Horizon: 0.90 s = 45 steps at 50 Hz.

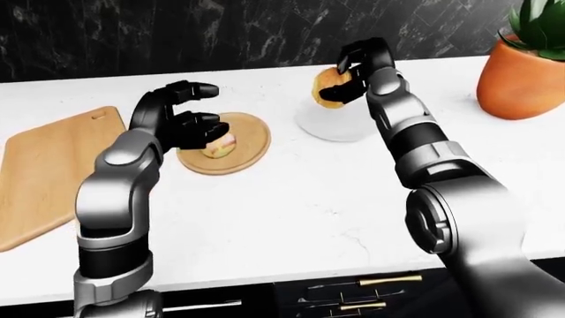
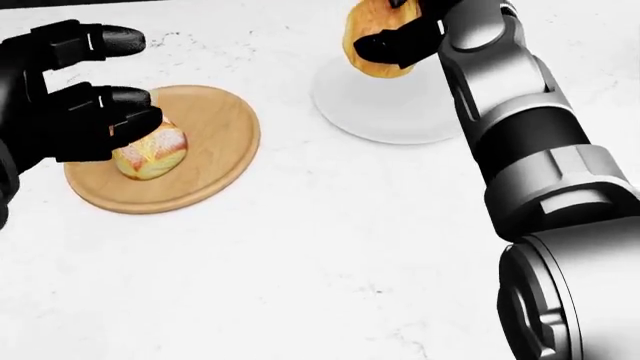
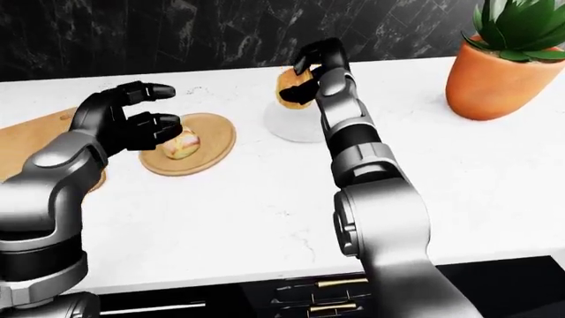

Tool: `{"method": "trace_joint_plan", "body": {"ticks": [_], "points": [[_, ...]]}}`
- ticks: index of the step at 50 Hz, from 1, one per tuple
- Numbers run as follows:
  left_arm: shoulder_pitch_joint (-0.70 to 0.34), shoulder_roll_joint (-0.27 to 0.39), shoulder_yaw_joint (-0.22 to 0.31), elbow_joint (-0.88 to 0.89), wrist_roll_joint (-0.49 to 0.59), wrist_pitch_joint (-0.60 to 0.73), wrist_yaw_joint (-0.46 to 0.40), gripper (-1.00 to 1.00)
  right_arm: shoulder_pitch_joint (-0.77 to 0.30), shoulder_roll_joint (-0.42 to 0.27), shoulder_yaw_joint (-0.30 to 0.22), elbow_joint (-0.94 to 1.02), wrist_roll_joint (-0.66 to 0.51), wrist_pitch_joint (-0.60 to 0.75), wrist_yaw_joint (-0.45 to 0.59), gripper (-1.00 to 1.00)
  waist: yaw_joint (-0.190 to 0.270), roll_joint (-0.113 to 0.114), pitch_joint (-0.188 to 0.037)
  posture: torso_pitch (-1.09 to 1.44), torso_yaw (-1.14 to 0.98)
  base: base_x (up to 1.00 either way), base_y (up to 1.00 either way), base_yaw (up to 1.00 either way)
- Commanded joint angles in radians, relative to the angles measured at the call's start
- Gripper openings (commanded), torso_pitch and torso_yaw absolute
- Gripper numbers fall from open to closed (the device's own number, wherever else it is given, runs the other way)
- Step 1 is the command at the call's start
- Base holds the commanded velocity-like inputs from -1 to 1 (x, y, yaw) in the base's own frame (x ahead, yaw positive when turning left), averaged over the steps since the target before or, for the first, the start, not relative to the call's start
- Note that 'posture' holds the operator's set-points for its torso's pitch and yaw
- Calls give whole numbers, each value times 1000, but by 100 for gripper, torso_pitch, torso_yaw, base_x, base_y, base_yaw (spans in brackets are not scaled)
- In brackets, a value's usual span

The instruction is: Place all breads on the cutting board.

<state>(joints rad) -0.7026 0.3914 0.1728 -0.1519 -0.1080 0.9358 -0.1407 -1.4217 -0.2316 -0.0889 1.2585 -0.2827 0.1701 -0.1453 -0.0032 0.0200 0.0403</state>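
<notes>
a: two hands in play. right hand (image 2: 400,30) is clenched round a golden-brown round bun (image 2: 375,46), held in the air above the round white plate (image 2: 385,112), not touching it.

b: and the left?

a: left hand (image 2: 75,94) has its black fingers spread, hovering over the pale crusty roll (image 2: 150,154) on the round wooden plate (image 2: 205,150). fingers stand about the roll without closing; contact cannot be told.

b: where is the target?

a: the rectangular light-wood cutting board (image 1: 40,169) lies at the far left of the left-eye view, long axis running up the view, well apart from the white plate and just left of the wooden plate. no bread on it yet.

b: the relation that matters?

a: board lies to the left of both hands. left hand is nearer; the right must carry its bun across the wooden plate and the left arm. judgement: collision risk there.
</notes>
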Motion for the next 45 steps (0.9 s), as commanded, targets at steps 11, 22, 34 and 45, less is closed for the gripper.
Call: {"method": "trace_joint_plan", "body": {"ticks": [11, 22, 34, 45], "points": [[-49, -17, 25, -15, 70, -62, -25, 28, -27, -1, 3, -47, -3, -42, -14, -100, 1, 0, -37, 0, 0, 0, 0, 0], [-26, -33, 1, 50, 120, -132, -55, 51, -13, -3, 2, -53, 1, -48, -12, -100, 3, -2, -40, 0, 0, 0, 0, 0], [9, -37, 7, 87, 185, -190, -91, 51, -12, -3, 2, -52, 4, -51, -14, -100, 2, -3, -41, 0, 0, 0, 0, 0], [11, -43, -2, 155, 225, -254, -86, 50, -4, -1, 1, -60, 10, -58, -17, -100, 4, -3, -42, 0, 0, 0, 0, 0]]}}
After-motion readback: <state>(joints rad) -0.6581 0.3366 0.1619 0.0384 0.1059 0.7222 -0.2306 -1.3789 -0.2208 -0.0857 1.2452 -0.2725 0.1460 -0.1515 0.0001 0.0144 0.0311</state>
